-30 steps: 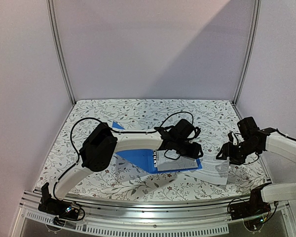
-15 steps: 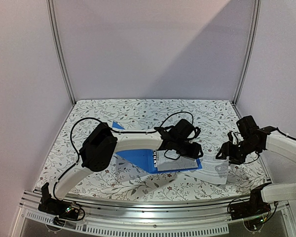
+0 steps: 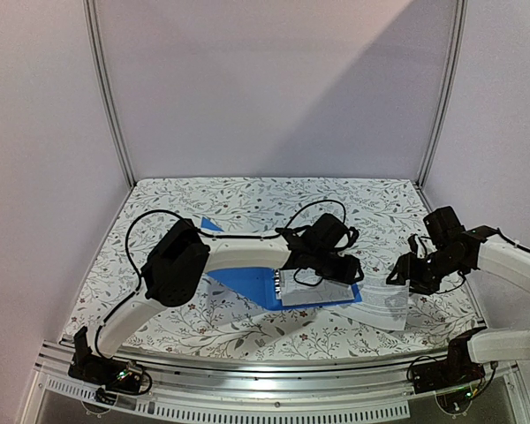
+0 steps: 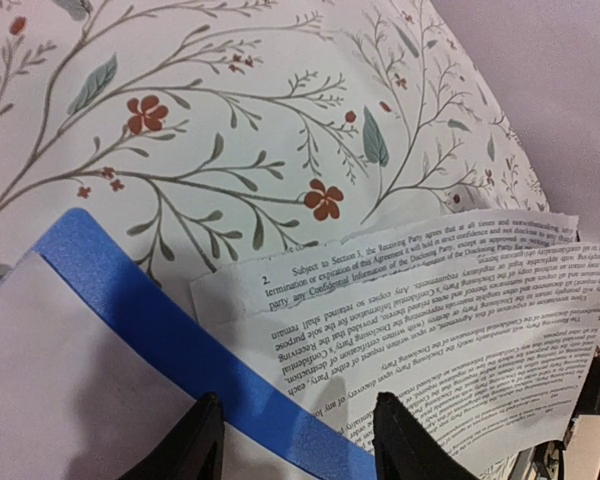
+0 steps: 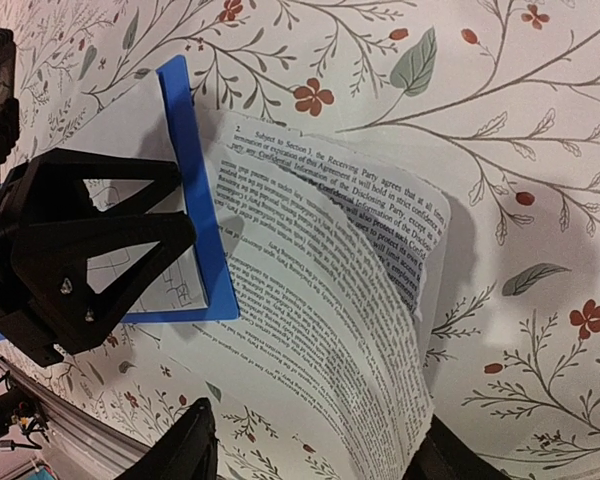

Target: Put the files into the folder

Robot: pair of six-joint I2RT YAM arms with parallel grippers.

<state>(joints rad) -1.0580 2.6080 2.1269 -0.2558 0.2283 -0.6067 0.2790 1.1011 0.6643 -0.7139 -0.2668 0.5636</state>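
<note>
The files [image 5: 330,300], printed sheets, lie beside the folder [image 5: 195,200]. Their left edge runs under its right-hand blue border, and the rest spreads over the floral table [image 3: 247,199] towards my right arm. They are not flat. The end nearest the right wrist camera curls up off the cloth and rises between the fingers of the right gripper [image 5: 315,445]. Those jaws stand spread on either side of the paper and do not pinch it. I cannot tell whether the curl rests on one finger. I read this as the sheets being propped up, ready to be slid leftwards.

The folder lies open near the middle of the table. A diagram sheet [image 5: 120,125] is already inside it. The left gripper [image 4: 298,430] is low over that sheet and the blue border, with its jaws also spread and nothing between them. My guess is that it is there to pin the folder, so that a push from the right does not carry it along.

For room, bare cloth runs behind the files and to their right. The front rail [image 3: 274,375] is near their lower corner, so I would sweep left and slightly away from it. The left gripper sits on the spot where the sheets must land, and I judge it has to lift first.
</note>
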